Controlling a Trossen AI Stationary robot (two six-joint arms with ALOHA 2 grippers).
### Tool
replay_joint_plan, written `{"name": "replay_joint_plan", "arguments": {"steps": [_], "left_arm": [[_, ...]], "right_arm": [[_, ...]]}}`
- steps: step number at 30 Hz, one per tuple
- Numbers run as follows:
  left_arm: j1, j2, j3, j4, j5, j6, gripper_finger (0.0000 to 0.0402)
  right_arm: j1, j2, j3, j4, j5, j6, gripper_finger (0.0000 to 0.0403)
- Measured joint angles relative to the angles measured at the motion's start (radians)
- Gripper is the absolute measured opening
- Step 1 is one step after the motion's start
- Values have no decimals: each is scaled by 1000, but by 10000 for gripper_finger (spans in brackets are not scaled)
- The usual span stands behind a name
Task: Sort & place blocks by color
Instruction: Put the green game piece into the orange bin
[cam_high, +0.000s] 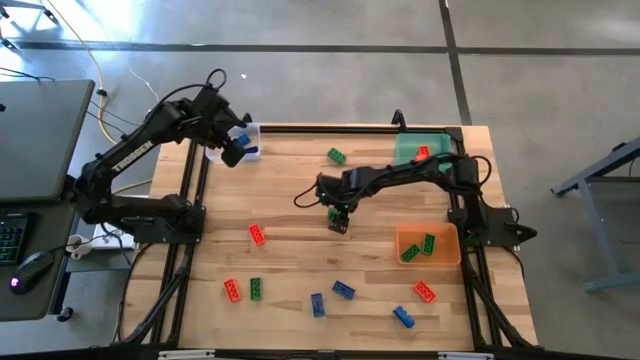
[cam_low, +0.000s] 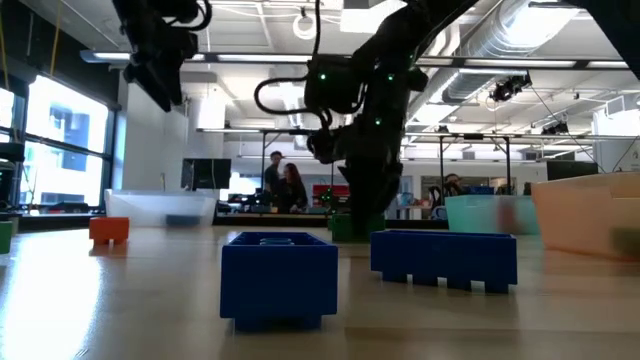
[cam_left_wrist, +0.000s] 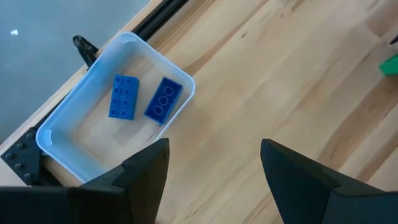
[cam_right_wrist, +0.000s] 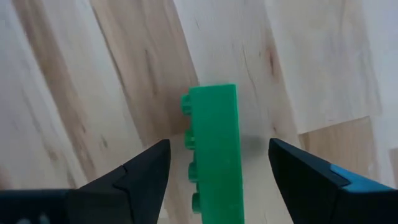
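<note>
The right gripper (cam_right_wrist: 217, 171) hangs low over the wooden table (cam_high: 300, 190), its fingers spread wide either side of a small green studded plastic brick (cam_right_wrist: 214, 149) lying on its side, not yet touching it. That brick sits toward the table's middle, well apart from the orange square bin (cam_high: 428, 244) holding two green bricks. Tipped on edge, the brick could roll or skid if one finger meets it first. The left gripper (cam_left_wrist: 211, 165), also wide and empty, hovers by the clear plastic bin (cam_left_wrist: 74, 130) with two blue bricks, at the table's far left corner.
</note>
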Motion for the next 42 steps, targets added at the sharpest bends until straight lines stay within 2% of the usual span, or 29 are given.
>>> {"name": "replay_joint_plan", "arguments": {"steps": [3,5,12,20,30,42], "left_arm": [[-10,-19,0,-2,-2,0,241],[-11,-26,0,-3,-2,0,241],[-11,-34,0,-8,-3,0,241],[-58,-35,0,-52,-3,0,241],[-200,-39,0,-71,-3,-27,241],[-331,-39,0,-49,-3,-88,241]], "right_arm": [[1,9,0,-3,-1,21,243],[1,9,0,-7,3,40,217],[0,9,2,-21,-20,141,69],[61,-27,-1,-69,-33,265,69],[220,-97,0,-150,102,505,69],[398,-164,0,-398,187,746,69]]}}
